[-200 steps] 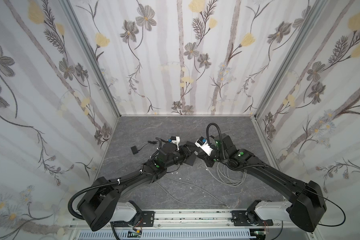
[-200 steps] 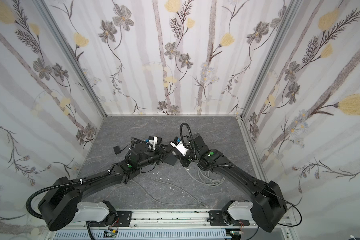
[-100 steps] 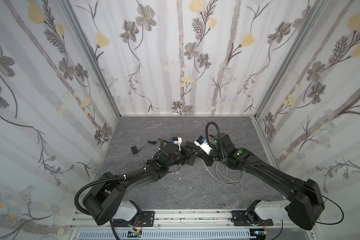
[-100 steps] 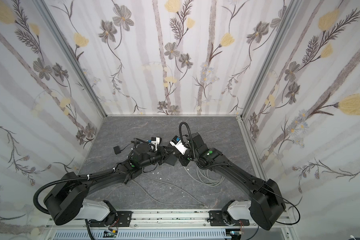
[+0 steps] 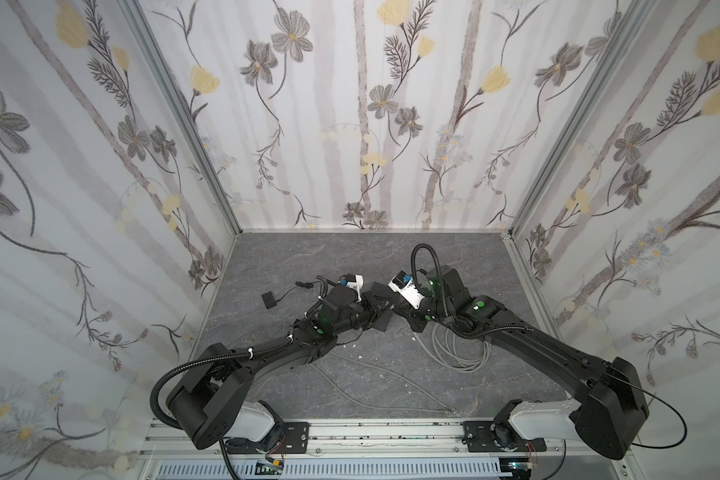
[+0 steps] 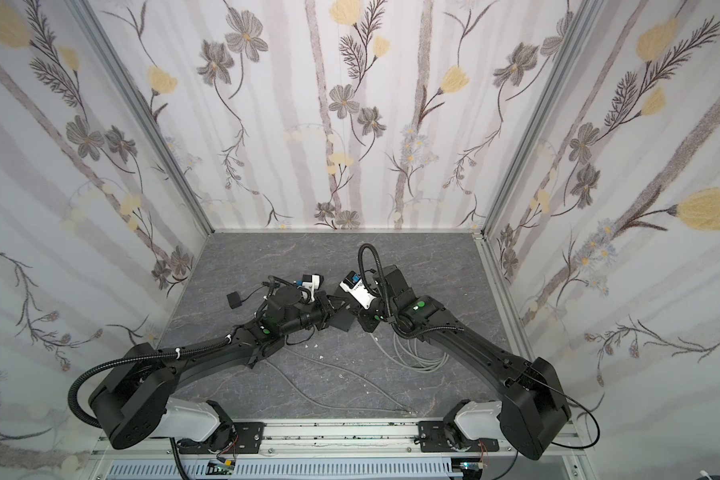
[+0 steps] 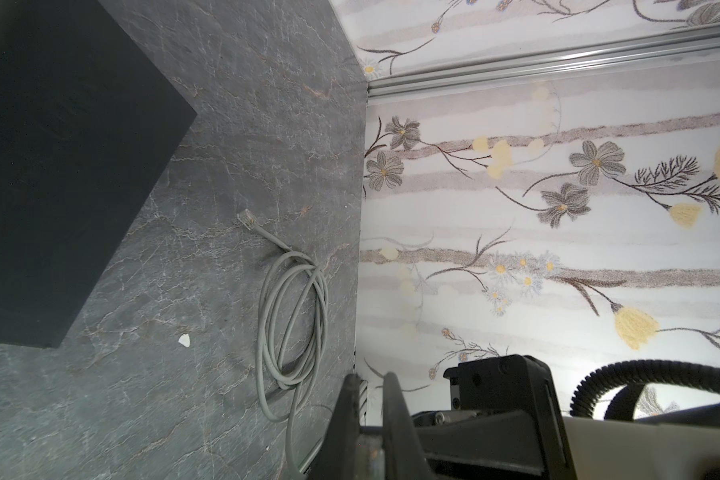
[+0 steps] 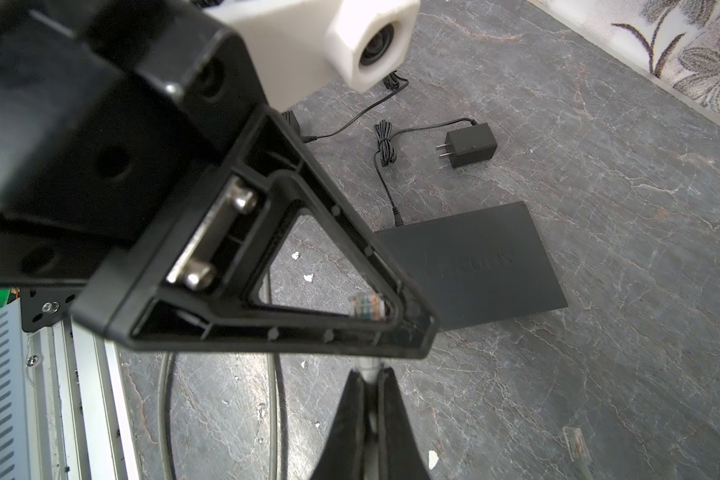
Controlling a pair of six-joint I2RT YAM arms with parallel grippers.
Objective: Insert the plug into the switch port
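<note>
The clear plug (image 8: 366, 309) on the grey cable shows through the window of my left gripper's finger (image 8: 267, 328). My right gripper (image 8: 368, 370) is shut on the cable just behind that plug. My left gripper (image 7: 368, 376) has its jaws nearly together, shut on the plug as far as I can tell. In both top views the two grippers meet at mid-table, the left (image 5: 385, 306) (image 6: 334, 308) and the right (image 5: 396, 311) (image 6: 357, 311). The black switch (image 8: 474, 266) (image 7: 59, 166) (image 5: 382, 323) (image 6: 342, 323) lies flat just beside them. Its ports are hidden.
A coil of grey cable (image 7: 292, 316) (image 5: 458, 353) with a loose plug (image 7: 248, 218) (image 8: 576, 446) lies right of the switch. A black power adapter (image 8: 470, 143) (image 5: 268, 299) with thin cord lies to the left. Grey cable (image 5: 383, 382) trails toward the front rail. Walls enclose the table.
My left gripper has stayed beside the right gripper, and its jaws have closed from about half open. The right gripper has stayed shut on the cable.
</note>
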